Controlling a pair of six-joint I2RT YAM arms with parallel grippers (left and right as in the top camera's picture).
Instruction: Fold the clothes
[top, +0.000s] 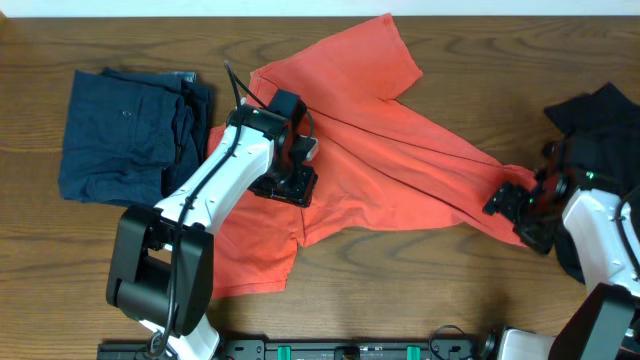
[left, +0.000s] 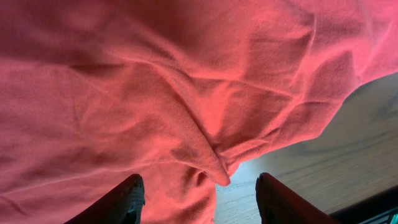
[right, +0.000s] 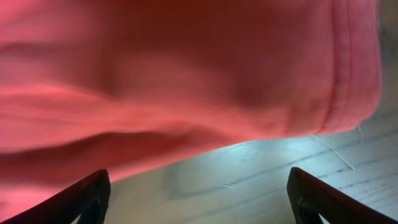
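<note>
The clothes lie on the wooden table (top: 420, 290). A coral-red T-shirt (top: 380, 160) sprawls crumpled across the middle, one sleeve pointing to the back. My left gripper (top: 285, 186) hovers above the shirt's left half. In the left wrist view it (left: 199, 194) is open, with a pinched ridge of red cloth (left: 211, 165) and a strip of bare wood between its fingers. My right gripper (top: 506, 203) is at the shirt's right tip. In the right wrist view it (right: 199, 196) stands wide open over bare wood, and the shirt's hem (right: 348, 74) lies just beyond its fingertips.
A folded dark navy garment (top: 125, 135) lies at the far left. A black garment (top: 600, 125) is bunched at the right edge, behind the right arm. The arms' bases stand along the front edge.
</note>
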